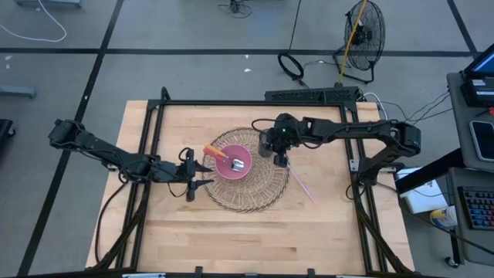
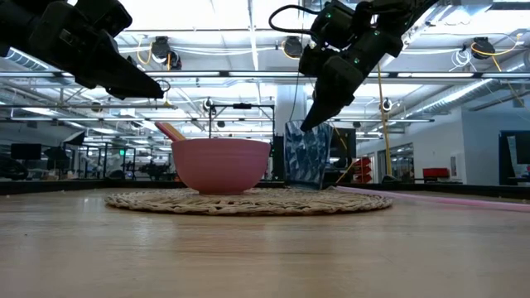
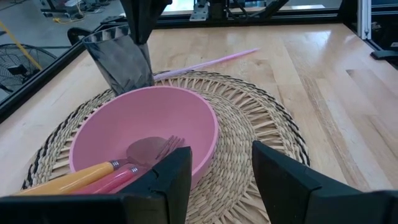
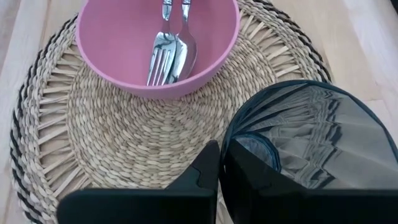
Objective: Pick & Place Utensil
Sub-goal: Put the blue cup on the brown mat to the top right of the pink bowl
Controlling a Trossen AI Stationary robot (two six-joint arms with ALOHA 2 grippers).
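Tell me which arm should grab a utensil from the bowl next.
Left, likely. The left claw is open, empty, beside the pink bowl, facing the fork and spoon handles. The right claw is at the dark cup, one finger inside its rim.

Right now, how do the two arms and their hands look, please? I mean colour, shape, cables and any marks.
Both arms are dark, almost black, built of slim jointed segments. The left hand ends in two flat, wedge-shaped dark fingers. A black cable loops above the right hand, and a small green light glows on its wrist in the high view. I can see no labels or markings.
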